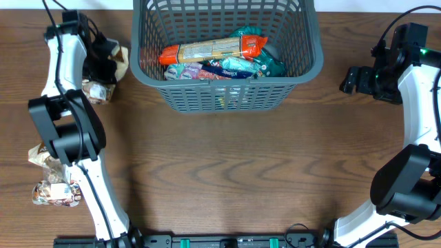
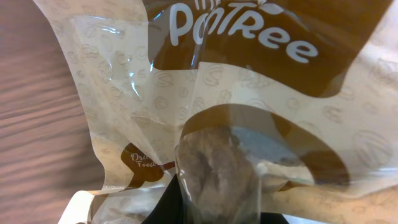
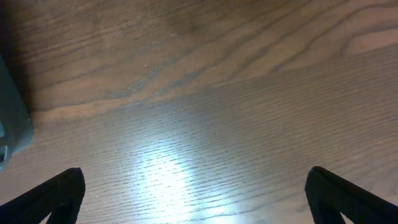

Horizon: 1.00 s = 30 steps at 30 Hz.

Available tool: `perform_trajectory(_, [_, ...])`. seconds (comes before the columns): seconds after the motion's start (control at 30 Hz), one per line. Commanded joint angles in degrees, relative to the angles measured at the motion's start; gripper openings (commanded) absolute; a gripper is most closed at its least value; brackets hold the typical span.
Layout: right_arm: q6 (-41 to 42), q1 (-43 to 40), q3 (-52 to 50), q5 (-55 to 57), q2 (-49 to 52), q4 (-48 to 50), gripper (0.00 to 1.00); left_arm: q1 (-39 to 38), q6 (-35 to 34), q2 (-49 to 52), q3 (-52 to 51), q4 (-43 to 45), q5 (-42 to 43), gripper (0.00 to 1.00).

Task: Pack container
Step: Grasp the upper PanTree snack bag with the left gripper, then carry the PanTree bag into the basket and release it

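Nearest the robot, one crumpled packet [image 1: 52, 189] lay on the wooden surface [image 1: 227, 172] beside the left arm, apparently not yet packed. Further out, the right end effector [image 3: 194, 183] hung wide apart over bare wood, holding nothing, likely parked clear of the basket. The left end effector [image 1: 103, 60] gripped a brown-and-cream packet [image 2: 249, 93]. Farthest, the basket [image 1: 227, 96] stood between the arms, several packets [image 1: 213, 52] already inside.
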Motion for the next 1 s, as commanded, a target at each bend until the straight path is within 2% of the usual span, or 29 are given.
perform_trajectory(0.0, [-0.31, 0.20, -0.24, -0.04, -0.04, -0.15, 0.99, -0.55, -4.55, -11.32, 0.39, -0.26, 0.28, 0.06])
perform_trajectory(0.37, [-2.25, 0.20, -0.24, -0.04, -0.04, -0.17, 0.99, -1.88, -5.44, -34.84, 0.44, 0.87, -4.57, 0.06])
perform_trajectory(0.53, [-2.23, 0.20, -0.24, -0.04, -0.04, -0.15, 0.99, -9.53, -4.00, -40.76, 0.44, 1.31, -4.52, 0.06])
perform_trajectory(0.77, [-2.43, 0.20, -0.24, -0.07, -0.04, -0.22, 0.99, -26.75, 11.30, -41.05, 0.42, 8.72, -4.59, 0.06])
perform_trajectory(0.87, [-2.43, 0.22, -0.24, -0.09, -0.04, -0.24, 0.99, -30.56, 14.73, -39.39, 0.42, 14.84, -4.20, 0.06])
perform_trajectory(0.97, [-2.43, 0.20, -0.22, -0.07, -0.04, -0.28, 0.99, -32.17, 16.17, -36.37, 0.42, 19.93, 0.92, 0.06])
